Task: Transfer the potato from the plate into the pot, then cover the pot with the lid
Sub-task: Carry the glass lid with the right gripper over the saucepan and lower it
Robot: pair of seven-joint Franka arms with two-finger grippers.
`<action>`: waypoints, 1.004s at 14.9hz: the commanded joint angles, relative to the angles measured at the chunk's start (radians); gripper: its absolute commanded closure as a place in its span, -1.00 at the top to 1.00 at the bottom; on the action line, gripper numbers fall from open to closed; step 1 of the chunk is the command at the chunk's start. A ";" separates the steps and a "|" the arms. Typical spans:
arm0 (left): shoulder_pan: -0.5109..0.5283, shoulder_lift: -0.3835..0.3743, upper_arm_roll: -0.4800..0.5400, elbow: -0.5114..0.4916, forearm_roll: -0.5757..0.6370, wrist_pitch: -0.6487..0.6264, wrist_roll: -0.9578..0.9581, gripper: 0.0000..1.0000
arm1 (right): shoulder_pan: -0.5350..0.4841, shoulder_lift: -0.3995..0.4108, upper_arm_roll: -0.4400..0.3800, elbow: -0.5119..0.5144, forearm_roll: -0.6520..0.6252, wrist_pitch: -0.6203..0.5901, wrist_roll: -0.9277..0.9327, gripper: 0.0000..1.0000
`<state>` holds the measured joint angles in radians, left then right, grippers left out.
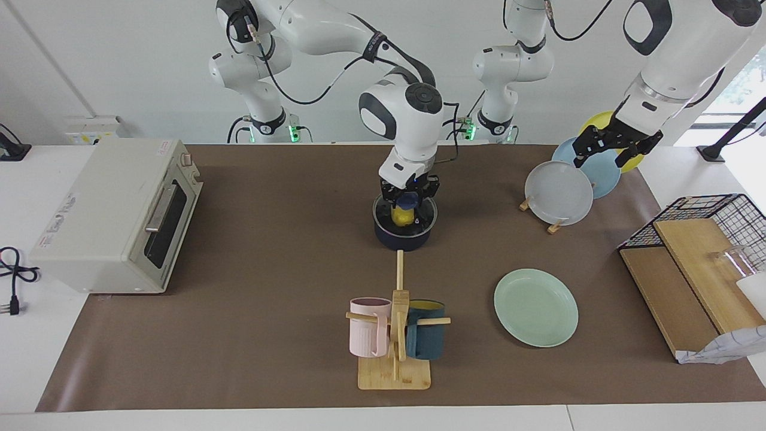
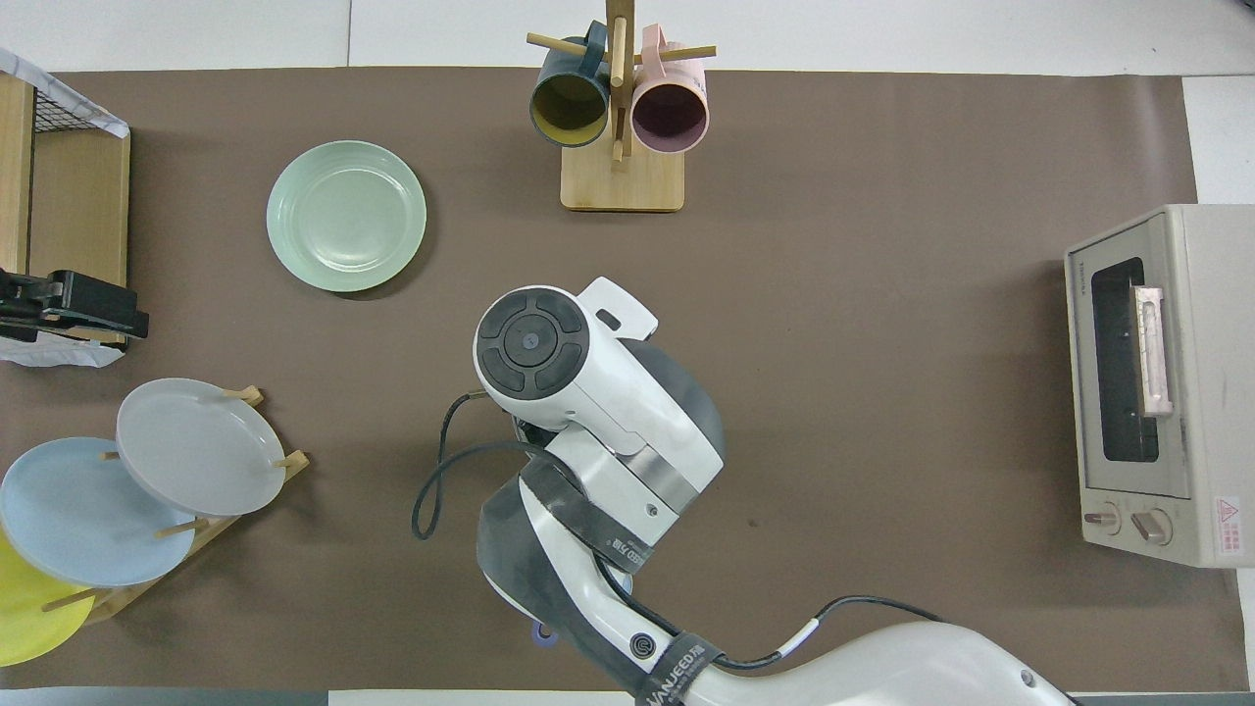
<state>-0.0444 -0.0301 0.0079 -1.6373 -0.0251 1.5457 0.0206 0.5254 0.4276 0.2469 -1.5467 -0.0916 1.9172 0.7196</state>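
Observation:
The dark blue pot (image 1: pixel 404 236) stands at the middle of the table. The yellow potato (image 1: pixel 402 216) lies inside it and shows through the clear glass lid (image 1: pixel 426 214). My right gripper (image 1: pixel 409 199) is shut on the lid's blue knob and holds the lid level at the pot's rim; I cannot tell whether the lid rests on it. In the overhead view the right arm (image 2: pixel 588 412) hides the pot, lid and potato. The mint-green plate (image 1: pixel 536 307) lies empty, farther from the robots, toward the left arm's end (image 2: pixel 346 216). My left gripper (image 1: pixel 604 157) waits open beside the plate rack.
A mug tree (image 1: pixel 395 335) with a pink and a dark blue mug stands farther from the robots than the pot. A rack with grey, light blue and yellow plates (image 1: pixel 559 193) and a wire basket with boards (image 1: pixel 700 251) are at the left arm's end. A toaster oven (image 1: pixel 119 215) is at the right arm's end.

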 commanded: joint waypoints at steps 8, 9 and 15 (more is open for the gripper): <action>-0.008 -0.031 0.003 -0.029 0.014 -0.007 -0.042 1.00 | -0.010 -0.027 0.005 -0.052 0.006 0.034 0.015 -1.00; -0.005 -0.033 0.003 -0.030 0.014 -0.006 -0.042 1.00 | -0.011 -0.027 0.005 -0.053 0.007 0.042 0.018 -1.00; -0.002 -0.033 0.003 -0.030 0.014 -0.004 -0.037 1.00 | -0.013 -0.027 0.003 -0.046 0.006 0.039 0.014 1.00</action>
<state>-0.0444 -0.0351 0.0092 -1.6378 -0.0250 1.5416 -0.0060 0.5245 0.4253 0.2458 -1.5612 -0.0905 1.9305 0.7201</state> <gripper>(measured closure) 0.000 0.079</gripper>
